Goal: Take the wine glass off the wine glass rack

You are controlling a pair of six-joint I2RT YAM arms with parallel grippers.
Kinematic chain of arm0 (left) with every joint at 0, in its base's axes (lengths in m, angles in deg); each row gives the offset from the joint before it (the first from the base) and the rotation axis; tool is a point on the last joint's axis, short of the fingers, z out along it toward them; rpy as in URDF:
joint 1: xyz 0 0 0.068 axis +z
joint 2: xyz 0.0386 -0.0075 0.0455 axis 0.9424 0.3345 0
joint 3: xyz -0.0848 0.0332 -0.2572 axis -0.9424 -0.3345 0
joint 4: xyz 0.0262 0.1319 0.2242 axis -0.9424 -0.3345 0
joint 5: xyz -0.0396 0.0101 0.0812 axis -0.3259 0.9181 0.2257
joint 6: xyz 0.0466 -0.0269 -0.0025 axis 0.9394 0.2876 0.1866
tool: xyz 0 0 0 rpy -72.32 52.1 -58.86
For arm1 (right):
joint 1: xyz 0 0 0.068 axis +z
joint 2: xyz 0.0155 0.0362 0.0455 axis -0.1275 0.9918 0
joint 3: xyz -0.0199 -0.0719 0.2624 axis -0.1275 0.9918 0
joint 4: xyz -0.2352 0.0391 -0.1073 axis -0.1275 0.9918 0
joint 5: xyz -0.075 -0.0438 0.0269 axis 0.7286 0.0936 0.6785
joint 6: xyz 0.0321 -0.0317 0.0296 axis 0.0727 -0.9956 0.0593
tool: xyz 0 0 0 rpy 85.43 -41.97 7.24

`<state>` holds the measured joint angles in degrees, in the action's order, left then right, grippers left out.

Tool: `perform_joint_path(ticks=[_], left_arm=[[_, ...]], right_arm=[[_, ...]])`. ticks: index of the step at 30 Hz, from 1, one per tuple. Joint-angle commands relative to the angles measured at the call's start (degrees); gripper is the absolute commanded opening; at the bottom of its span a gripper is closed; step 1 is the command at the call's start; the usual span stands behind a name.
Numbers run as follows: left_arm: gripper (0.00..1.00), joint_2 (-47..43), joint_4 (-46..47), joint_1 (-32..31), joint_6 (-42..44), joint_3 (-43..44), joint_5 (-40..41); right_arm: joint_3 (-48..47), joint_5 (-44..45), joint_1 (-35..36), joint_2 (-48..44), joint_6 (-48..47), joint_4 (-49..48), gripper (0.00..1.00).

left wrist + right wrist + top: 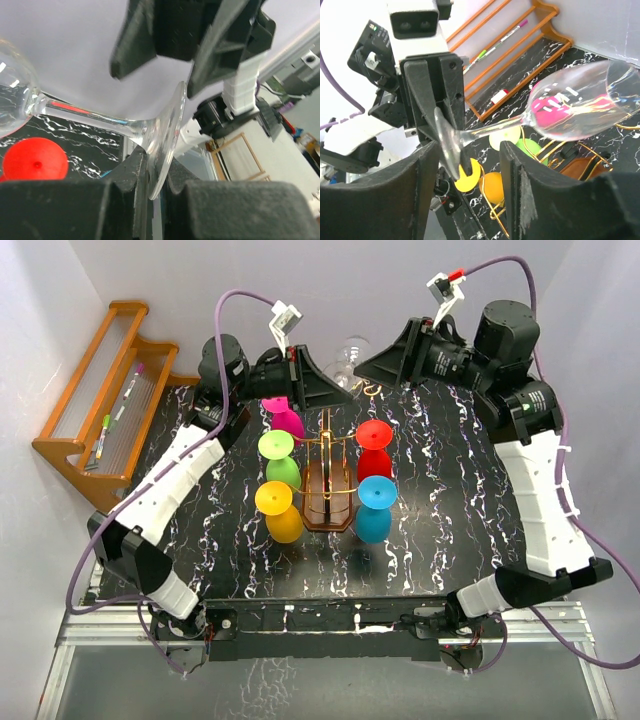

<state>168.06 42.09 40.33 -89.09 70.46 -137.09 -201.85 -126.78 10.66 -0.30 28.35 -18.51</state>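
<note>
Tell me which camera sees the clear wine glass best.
The right wrist view: the wine glass shows its bowl, stem and foot there. The left wrist view cuts off most of the bowl; the top view shows the bowl and foot.

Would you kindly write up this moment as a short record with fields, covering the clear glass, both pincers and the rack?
rack: mid-table, five coloured glasses hanging around it
clear wine glass: off the rack, held sideways in the air beyond it
left pincer: shut on the glass's foot
right pincer: open, just clear of the glass's foot
wooden shelf: far left, pens lying on it
</note>
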Motion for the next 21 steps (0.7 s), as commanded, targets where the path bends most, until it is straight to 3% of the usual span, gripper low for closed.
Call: perform_joint_path(ticks=[1,11,15,21], left_arm=[[0.0,-8.6,15.4,-0.5,-2.9,-4.0,-7.0],[0.0,-22.4,27.1,-0.3,-11.0,-13.9,-13.1],[0.0,-27.6,26.1,-0.4,-11.4,-16.4,-14.0],[0.0,-31.4,24.9,-0.4,-11.0,-17.0,-13.5]], right_arm=[[2.3,1.2,-0.1,-4.3,0.3,-6.7,0.59],[1.6,-1.7,-0.1,-3.9,1.6,-10.1,0.61],[1.2,-3.4,-0.2,-3.5,3.0,-12.5,0.6],[7.0,-13.7,-0.1,-4.3,10.5,-25.8,0.6]])
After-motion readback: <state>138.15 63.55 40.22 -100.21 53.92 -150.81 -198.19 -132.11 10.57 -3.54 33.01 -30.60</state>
